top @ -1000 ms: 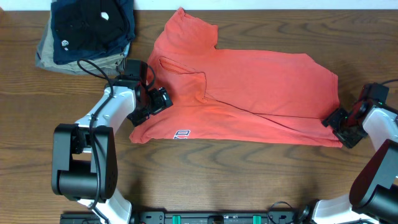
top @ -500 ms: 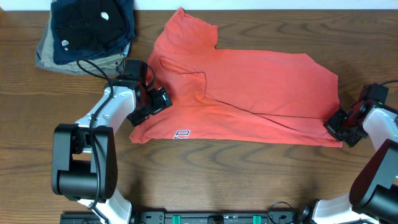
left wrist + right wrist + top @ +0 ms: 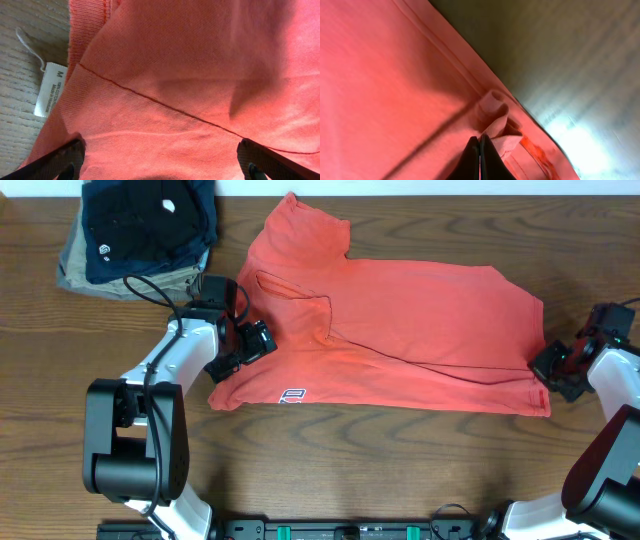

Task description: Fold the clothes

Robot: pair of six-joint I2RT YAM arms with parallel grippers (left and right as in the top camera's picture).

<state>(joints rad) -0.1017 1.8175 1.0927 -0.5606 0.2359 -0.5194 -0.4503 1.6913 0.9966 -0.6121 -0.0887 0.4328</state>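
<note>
The clothes, a coral-red T-shirt [image 3: 400, 320], lie partly folded across the middle of the table, with a bit of white lettering [image 3: 291, 395] at the front left hem. My left gripper [image 3: 250, 345] hovers over the shirt's left edge; in the left wrist view it [image 3: 160, 167] stands wide open, fingers [image 3: 65, 160] spread over the red cloth [image 3: 190, 75] beside the white neck label [image 3: 50, 90]. My right gripper [image 3: 552, 367] is at the shirt's right edge. Seen from its wrist, it [image 3: 480, 142] is shut, pinching a puckered fold of the hem [image 3: 495, 112].
A stack of folded garments [image 3: 140, 230], navy on top of khaki-grey, sits at the back left corner. A black cable [image 3: 150, 290] runs from the left arm toward that stack. Bare wooden table [image 3: 350, 470] lies in front of the shirt.
The right gripper has closed on the shirt's right hem and shifted slightly back. The left arm has not moved.
</note>
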